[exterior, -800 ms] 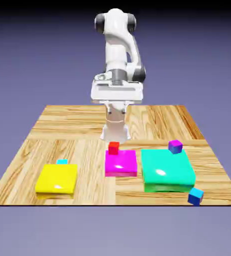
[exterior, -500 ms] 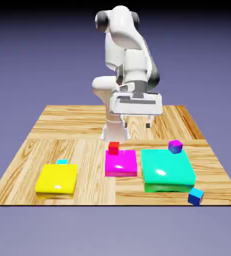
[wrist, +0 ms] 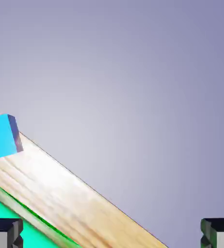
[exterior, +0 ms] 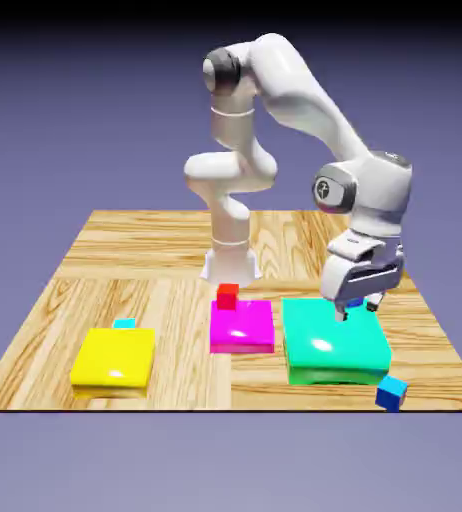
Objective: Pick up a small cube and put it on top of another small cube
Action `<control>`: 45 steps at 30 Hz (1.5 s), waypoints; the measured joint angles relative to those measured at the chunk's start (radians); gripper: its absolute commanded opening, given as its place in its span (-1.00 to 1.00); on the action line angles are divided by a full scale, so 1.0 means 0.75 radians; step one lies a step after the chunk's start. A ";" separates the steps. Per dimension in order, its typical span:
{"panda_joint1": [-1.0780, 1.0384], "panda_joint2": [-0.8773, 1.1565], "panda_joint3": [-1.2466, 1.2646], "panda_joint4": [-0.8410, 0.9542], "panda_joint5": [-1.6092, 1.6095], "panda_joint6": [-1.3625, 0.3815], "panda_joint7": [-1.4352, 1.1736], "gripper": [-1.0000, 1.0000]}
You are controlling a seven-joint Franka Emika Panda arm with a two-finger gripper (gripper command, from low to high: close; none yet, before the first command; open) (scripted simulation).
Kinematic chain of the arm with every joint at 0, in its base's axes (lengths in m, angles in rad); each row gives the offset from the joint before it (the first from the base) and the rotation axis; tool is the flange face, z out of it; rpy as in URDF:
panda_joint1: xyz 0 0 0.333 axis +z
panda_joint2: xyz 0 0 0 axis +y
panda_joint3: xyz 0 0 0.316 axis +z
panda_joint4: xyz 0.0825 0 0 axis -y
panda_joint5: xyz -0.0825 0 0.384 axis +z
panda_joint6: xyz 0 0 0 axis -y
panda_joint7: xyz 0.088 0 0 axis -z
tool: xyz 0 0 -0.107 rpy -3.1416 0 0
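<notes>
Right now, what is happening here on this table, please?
A white robot arm reaches out over the green slab. Its gripper is open and holds nothing. The small blue cube it should pick up sits untouched at the table's near edge, beside the slab. In the hand view, that cube shows off to the left.

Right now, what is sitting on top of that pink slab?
A small red cube rests on the far edge of the pink slab. The rest of its top is bare. Whatever lies beneath the slab is covered.
</notes>
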 measured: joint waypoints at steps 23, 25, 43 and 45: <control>0.118 1.016 0.431 1.009 -0.431 -0.938 0.020 0.00; 0.082 1.039 0.415 0.912 -0.456 -0.839 0.048 0.00; 0.055 0.571 0.203 0.509 -0.214 -0.810 0.015 -1.00; 0.042 0.485 0.159 0.412 -0.173 -0.785 0.014 -1.00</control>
